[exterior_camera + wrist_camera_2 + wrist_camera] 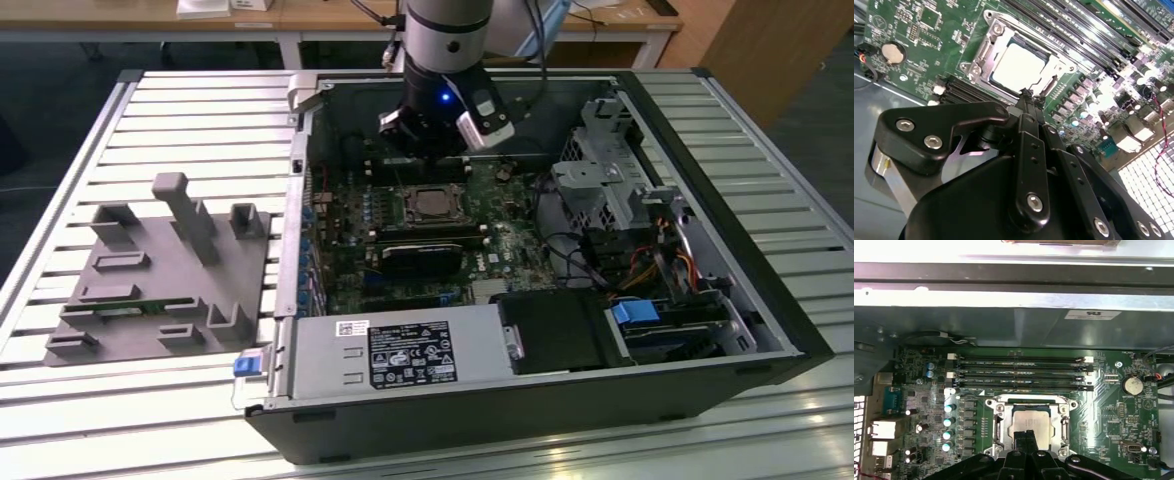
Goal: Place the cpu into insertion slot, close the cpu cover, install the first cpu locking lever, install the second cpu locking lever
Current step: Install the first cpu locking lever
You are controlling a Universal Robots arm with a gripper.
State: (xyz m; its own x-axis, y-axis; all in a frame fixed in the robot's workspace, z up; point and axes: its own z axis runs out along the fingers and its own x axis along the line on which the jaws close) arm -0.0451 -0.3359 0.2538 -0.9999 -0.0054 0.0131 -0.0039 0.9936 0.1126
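Found the cpu (1030,417) seated flat in the insertion slot (1070,405), silver top up, square with no long axis, sides parallel to the memory slots (1019,371) just beside the socket. Saw the cpu cover (1058,422) lying down around the chip, framing it. In the first wrist view, noted the gripper (1026,434) over one edge of the chip, fingers (1020,442) pressed together, pinching nothing; could not tell touching from hovering. Found open board (1094,410) toward the coin battery (1132,385), a row of capacitors (948,427) near the socket's opposite side, the grey case wall (1004,327) beyond the memory slots. Saw a grey fixture (160,270) on the slatted table (200,100), well apart from the socket.
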